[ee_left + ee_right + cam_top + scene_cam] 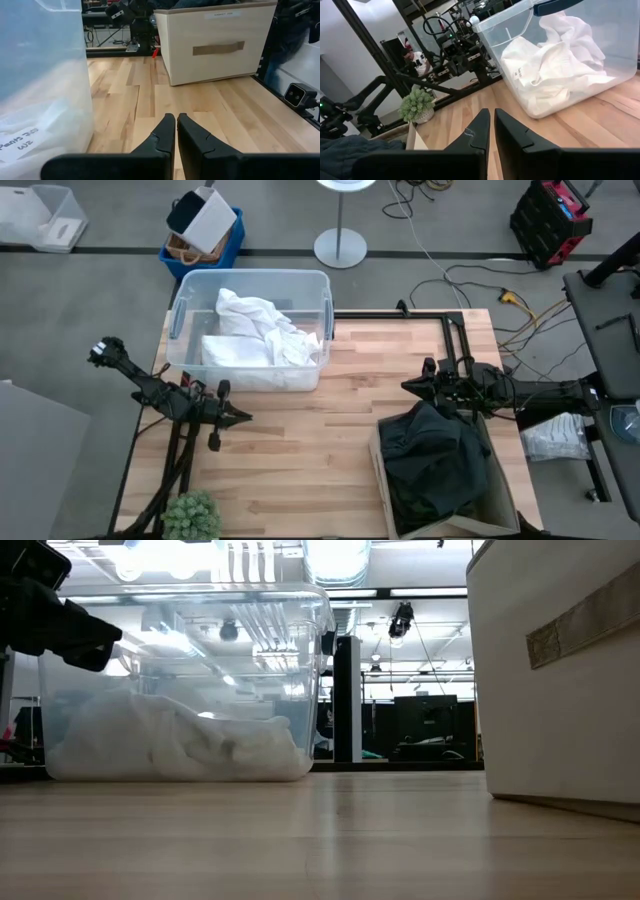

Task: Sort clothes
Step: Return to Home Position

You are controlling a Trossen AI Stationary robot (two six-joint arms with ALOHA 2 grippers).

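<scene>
Wooden table (300,450), crumpled white clothes (262,330); left end effector (176,117) and right end effector (492,112) closed.

A handwritten label (17,141) low on the wall of the clear bin (45,60) is only partly legible: its upper line seems to begin "Pants", with something like "WZ" beneath. The white strip label (221,15) on the beige box (220,60), well apart from the bin, is too small to read. So is the tag (518,74) on the white garment (555,65) inside the bin.
</scene>
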